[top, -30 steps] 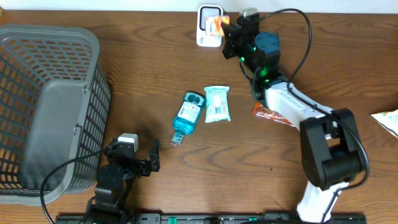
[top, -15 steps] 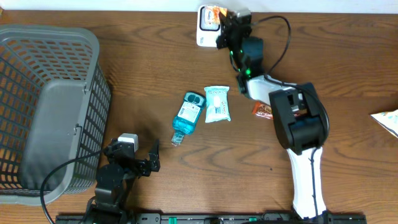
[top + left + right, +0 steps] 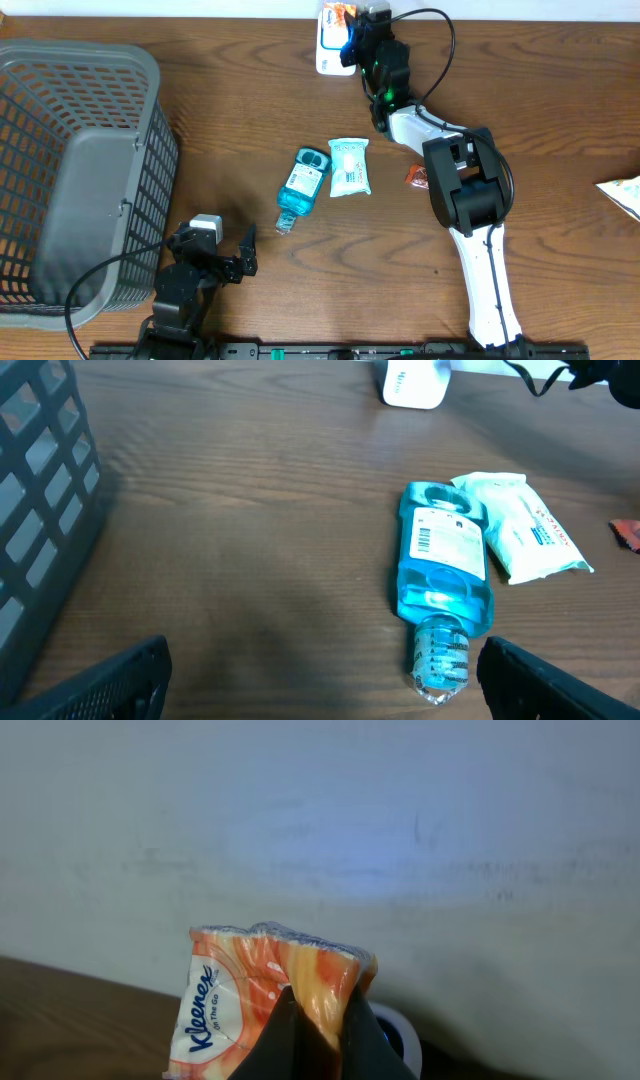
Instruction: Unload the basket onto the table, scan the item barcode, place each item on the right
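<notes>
Right claw clenched on tissue pack corner by scanner, tabletop far edge; thin pinch, pack may slip or twist barcode away. Left claw released.

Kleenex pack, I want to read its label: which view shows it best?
Right wrist: the Kleenex pack shows close, logo legible, pinched by the right pincer. Overhead gives only an orange speck; left wrist shows none.

A test bench arranged like a shop checkout is shown. A wooden table is set against a white wall; a grey plastic shopping basket, a white barcode scanner and packaged goods, a mouthwash bottle and a wipes pack, are placed on it.
</notes>
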`<act>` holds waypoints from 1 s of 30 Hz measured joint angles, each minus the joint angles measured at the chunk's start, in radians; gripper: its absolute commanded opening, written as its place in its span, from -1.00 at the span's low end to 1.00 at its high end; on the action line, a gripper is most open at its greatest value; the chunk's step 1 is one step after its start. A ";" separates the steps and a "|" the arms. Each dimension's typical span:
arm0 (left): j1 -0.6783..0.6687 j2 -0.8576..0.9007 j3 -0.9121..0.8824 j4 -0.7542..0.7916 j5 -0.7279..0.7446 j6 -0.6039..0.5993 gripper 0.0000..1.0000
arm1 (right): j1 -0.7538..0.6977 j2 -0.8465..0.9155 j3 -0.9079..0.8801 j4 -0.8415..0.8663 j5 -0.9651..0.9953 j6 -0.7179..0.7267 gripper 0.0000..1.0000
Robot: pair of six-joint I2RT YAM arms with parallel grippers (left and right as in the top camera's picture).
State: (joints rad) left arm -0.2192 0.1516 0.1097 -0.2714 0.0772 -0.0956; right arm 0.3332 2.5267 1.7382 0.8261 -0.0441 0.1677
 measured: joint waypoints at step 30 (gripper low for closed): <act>0.000 0.000 0.000 0.002 0.000 0.000 0.96 | -0.390 -0.511 0.029 -1.403 0.542 -0.260 -0.97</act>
State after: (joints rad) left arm -0.2192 0.1516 0.1093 -0.2699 0.0772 -0.0956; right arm -0.0570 2.0159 1.7672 -0.5766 0.4976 -0.0925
